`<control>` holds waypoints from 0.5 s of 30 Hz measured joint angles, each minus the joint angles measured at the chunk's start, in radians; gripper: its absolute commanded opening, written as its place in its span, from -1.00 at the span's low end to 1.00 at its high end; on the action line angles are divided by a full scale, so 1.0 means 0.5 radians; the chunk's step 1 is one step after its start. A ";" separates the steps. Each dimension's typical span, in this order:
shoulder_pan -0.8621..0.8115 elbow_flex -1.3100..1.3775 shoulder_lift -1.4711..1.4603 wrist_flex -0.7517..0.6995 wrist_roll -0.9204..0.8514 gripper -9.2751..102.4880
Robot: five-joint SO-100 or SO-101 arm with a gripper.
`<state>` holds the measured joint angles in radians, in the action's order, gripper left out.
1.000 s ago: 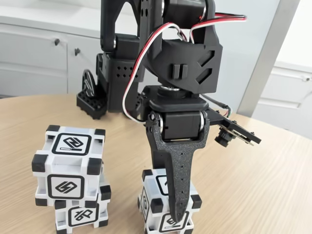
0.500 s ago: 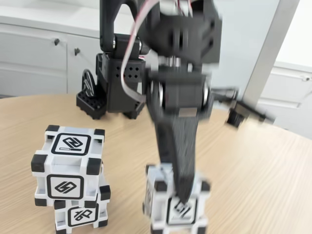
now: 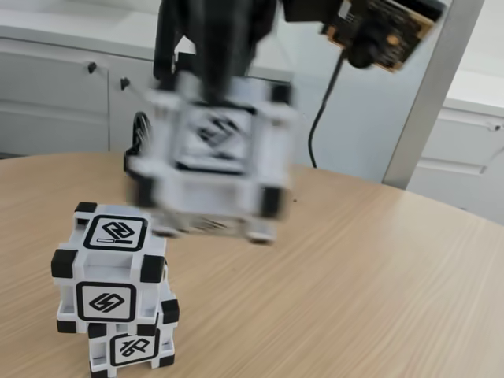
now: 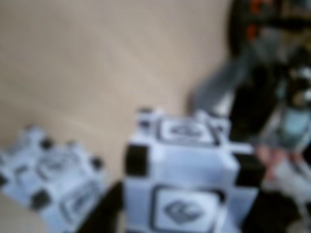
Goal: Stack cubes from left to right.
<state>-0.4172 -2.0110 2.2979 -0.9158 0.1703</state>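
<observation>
Two white cubes with black corners stand stacked at the left of the fixed view, the upper cube [image 3: 110,268] sitting slightly askew on the lower cube [image 3: 130,346]. A third cube [image 3: 213,157] hangs blurred in the air above and to the right of that stack, with my gripper [image 3: 214,83] shut on it from above. In the wrist view the held cube [image 4: 182,170] sits between my dark fingers [image 4: 99,213], and the stack [image 4: 48,184] lies blurred at lower left on the table.
The round wooden table [image 3: 378,283] stretches open to the right of the stack. My arm's black base [image 3: 150,150] stands behind the held cube. White cabinets [image 3: 55,87] and a grey post [image 3: 429,94] lie beyond the table's far edge.
The gripper has lifted the third cube off the table at front centre and carried it up and to the left. The two-cube stack has not moved.
</observation>
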 measured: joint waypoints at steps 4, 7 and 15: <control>-0.160 0.000 0.003 0.000 -0.040 -0.48; -0.261 0.000 0.003 0.000 -0.040 -0.47; -0.371 0.000 0.006 0.000 -0.012 -0.47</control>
<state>-0.6029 -2.0110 2.3010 -0.9158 0.1641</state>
